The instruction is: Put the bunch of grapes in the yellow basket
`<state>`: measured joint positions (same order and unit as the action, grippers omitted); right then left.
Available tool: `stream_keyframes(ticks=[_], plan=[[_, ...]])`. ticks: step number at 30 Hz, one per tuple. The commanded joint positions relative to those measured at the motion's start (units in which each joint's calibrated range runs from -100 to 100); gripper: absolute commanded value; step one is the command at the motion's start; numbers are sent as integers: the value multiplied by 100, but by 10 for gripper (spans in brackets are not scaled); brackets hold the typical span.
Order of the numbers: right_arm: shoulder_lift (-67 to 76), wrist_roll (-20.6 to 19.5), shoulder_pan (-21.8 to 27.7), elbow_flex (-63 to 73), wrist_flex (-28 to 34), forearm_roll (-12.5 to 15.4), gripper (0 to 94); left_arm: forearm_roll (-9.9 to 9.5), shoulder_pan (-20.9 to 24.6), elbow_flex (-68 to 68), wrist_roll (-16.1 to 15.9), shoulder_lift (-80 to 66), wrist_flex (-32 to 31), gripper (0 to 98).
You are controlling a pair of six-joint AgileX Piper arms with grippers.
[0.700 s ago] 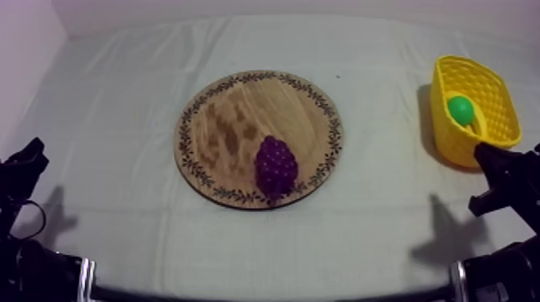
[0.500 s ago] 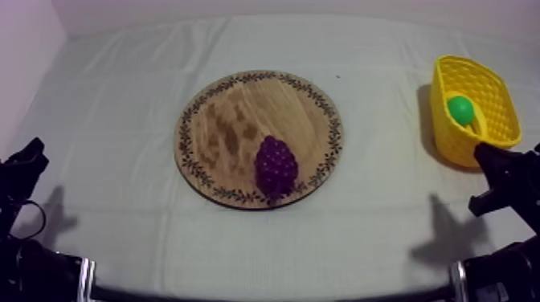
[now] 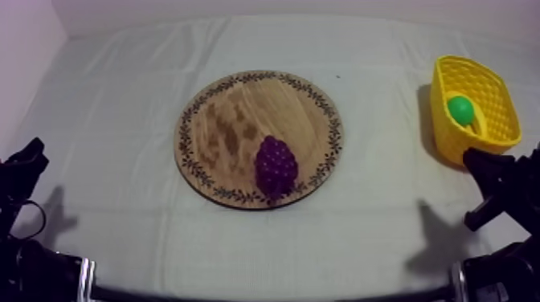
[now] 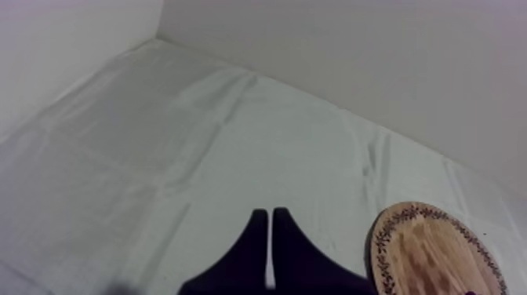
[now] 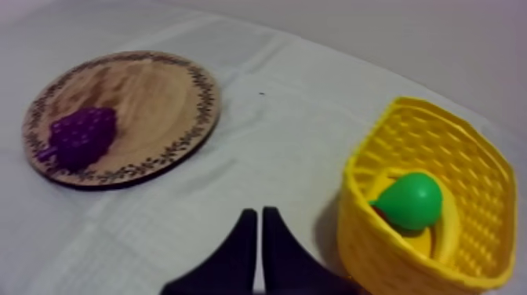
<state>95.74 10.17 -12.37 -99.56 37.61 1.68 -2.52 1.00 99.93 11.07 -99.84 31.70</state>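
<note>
The purple bunch of grapes (image 3: 276, 166) lies on the near right part of the round wooden board (image 3: 241, 112) at the table's middle. The yellow basket (image 3: 448, 140) stands at the far right with a green pear (image 3: 460, 110) inside. My right gripper (image 3: 480, 157) hovers well above the table just in front of the basket, far from the grapes. In the right wrist view its fingers (image 5: 259, 212) lie together as a narrow wedge between the board (image 5: 133, 86) with the grapes (image 5: 78, 135) and the basket (image 5: 384, 255). My left gripper (image 3: 30, 153) rests at the lower left, shut (image 4: 270, 213).
Inside the basket the pear (image 5: 412, 200) rests on a yellow curved piece (image 5: 445, 235). Open cloth lies all round the board. The board's rim (image 4: 378, 235) shows beside my left fingers. A wall runs along the table's far and left edges.
My right gripper has shifted a little left and toward the table's front edge. The grapes, the board, the basket and the left arm are where they were.
</note>
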Motion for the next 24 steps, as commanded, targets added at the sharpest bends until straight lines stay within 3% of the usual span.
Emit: stream_keyframes(ticks=[1, 7, 13, 16, 19, 24], plan=[[-4, -8, -290, 1, 5, 1, 3, 1, -2, -4, -1, 2, -1, 0], [-38, -101, -542, 63, 8, -40, 5, 1, -2, -4, -1, 2, -1, 0], [-905, -674, -885, 528, 155, -615, 5, 1, -2, -4, -1, 2, -1, 0], [-1623, -832, -1000, 1139, 345, -745, 5, 1, -2, -4, -1, 2, -1, 0], [-2385, -1070, -1124, 2046, 762, -829, 5, 1, -2, -4, -1, 2, -1, 0], [-3586, -1225, -1316, 3911, 2165, -742, 5, 1, -2, -4, -1, 2, -1, 0]])
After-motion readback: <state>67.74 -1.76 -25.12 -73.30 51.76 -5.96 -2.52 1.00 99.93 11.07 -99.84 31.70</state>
